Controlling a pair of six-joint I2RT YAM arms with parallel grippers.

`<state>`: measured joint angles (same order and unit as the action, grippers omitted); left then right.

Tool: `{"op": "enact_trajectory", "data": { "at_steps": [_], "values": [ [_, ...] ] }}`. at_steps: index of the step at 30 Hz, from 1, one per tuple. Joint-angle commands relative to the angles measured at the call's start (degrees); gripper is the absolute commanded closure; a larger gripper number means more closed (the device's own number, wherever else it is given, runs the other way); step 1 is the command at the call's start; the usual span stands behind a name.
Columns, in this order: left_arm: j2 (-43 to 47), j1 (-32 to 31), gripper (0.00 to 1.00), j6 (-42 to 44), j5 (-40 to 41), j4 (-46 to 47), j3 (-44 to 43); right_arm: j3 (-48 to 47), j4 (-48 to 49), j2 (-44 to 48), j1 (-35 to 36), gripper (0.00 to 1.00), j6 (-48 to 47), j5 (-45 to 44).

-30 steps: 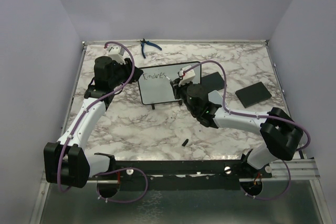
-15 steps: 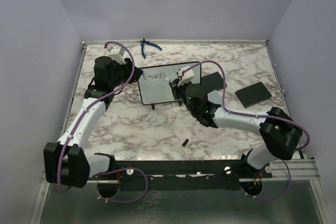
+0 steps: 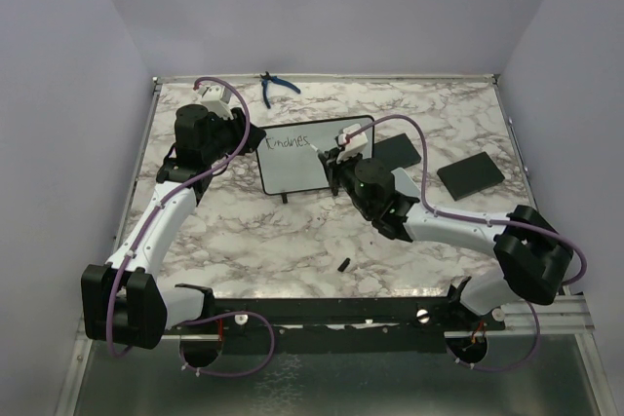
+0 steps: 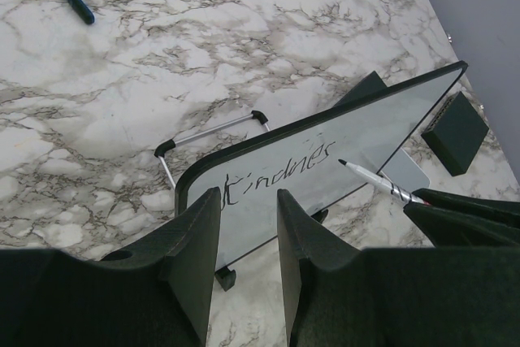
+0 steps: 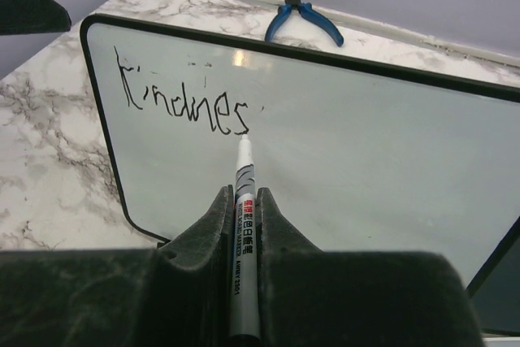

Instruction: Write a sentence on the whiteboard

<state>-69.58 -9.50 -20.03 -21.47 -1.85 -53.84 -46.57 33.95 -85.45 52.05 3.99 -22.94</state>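
While the whiteboard [image 3: 302, 161] stands tilted on its feet just above the middle of the top view, I see both arms meeting at it. The sentence [image 3: 287, 141] runs along the board's upper left and reads only "Kindnes" so far, in thin black strokes. It is clearest in the right wrist view [image 5: 183, 99].

The right end effector [image 5: 242, 201] is pressed together on a marker [image 5: 242, 233]. The barrel lies straight between the two fingers, pointing up the frame. Its tip sits just under the last "s"; I cannot tell whether it touches the surface. In the top view this end effector [image 3: 336, 156] is at the board's right half.

The left end effector [image 4: 248, 209] is partly spread, and the board's lower left corner [image 4: 244, 217] shows in the gap between its fingers. I cannot tell whether they clamp the frame or only straddle it. From above it [image 3: 250, 133] sits at the board's left edge.

Blue pliers [image 3: 278, 85] lie at the top edge of the bench [image 3: 244, 226]. Two black pads [image 3: 470, 174] [image 3: 395, 151] lie right of the board. A small black cap [image 3: 344, 263] lies low in the middle.
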Motion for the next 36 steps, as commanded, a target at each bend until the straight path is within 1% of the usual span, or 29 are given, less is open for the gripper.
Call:
{"op": "enact_trajectory", "data": {
  "at_steps": [1, 14, 36],
  "values": [
    [1.2, -0.3, 0.65, 0.9, -0.7, 0.5, 0.3, 0.7, 2.4, 2.2, -0.2, 1.00, -1.1, -2.2],
    [1.2, -0.3, 0.65, 1.0, -0.6, 0.4, 0.4, -1.1, 3.3, 0.6, -0.2, 1.00, -1.5, -5.8],
    [1.3, -0.3, 0.65, 1.0, -0.7, 0.4, 0.4, -3.8, 3.2, -2.5, -0.2, 1.00, -2.5, -5.6]
  ]
}}
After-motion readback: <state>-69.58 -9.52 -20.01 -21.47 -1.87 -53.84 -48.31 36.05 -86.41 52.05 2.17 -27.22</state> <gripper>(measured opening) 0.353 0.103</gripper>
